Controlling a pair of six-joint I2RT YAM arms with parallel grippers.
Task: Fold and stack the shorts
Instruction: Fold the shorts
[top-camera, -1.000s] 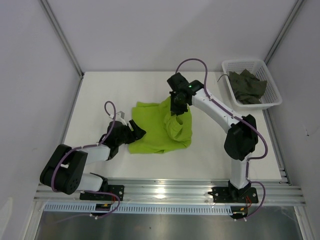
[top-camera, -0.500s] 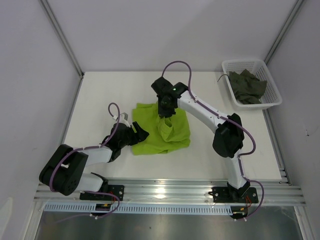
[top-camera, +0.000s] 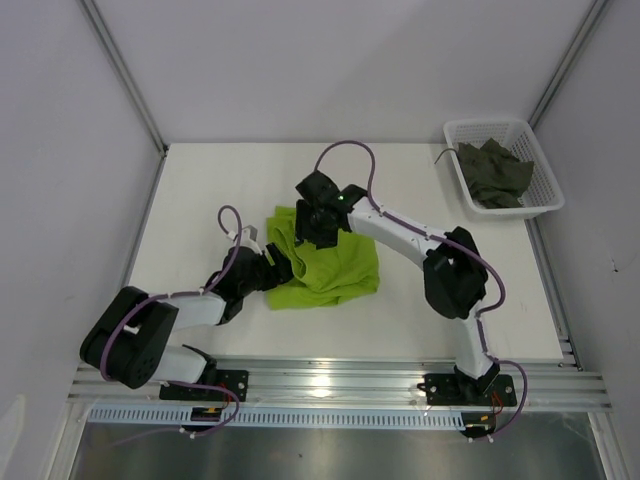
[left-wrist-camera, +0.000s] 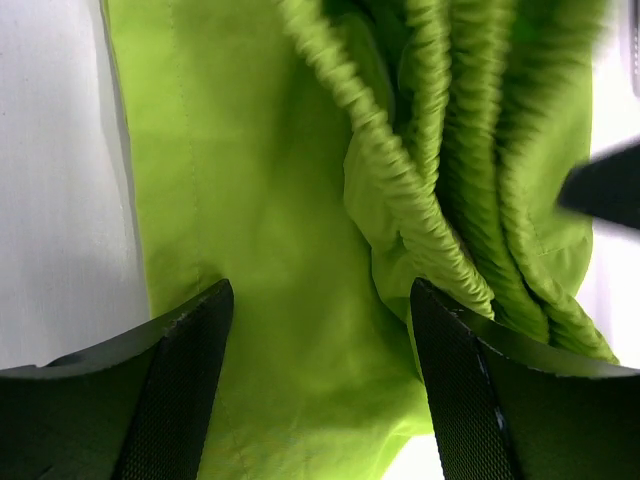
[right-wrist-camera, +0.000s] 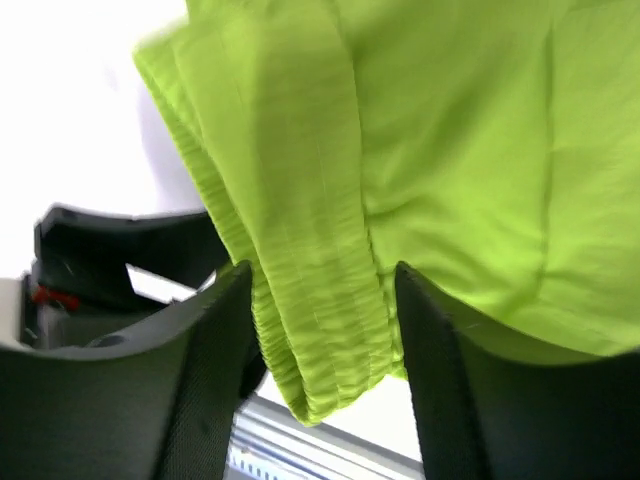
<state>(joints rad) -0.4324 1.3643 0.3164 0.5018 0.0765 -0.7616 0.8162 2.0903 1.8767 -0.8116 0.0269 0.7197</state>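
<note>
Currently the right tool (top-camera: 318, 228) is releasing the bunched waistband of the lime shorts (top-camera: 345, 268), which are lying mid-bench (top-camera: 200, 190), long axis running left-right, waistband facing the left tool (top-camera: 276, 268), whose fingers are standing apart over the cloth's left edge. The olive shorts (top-camera: 495, 172) are sitting crumpled in the basket (top-camera: 455, 130).

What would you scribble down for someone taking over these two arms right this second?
Left gripper: open, fingers either side of the left edge of the lime green shorts, which lie on the table.
Right gripper: opening around a bunched waistband fold of that pair, lifted above it.
Dark olive shorts: crumpled in the white basket, far right corner.
Done: nothing finished, the first fold is only part made.
Left: finish folding the green pair, fetch and fold the olive pair, stack both.
</note>
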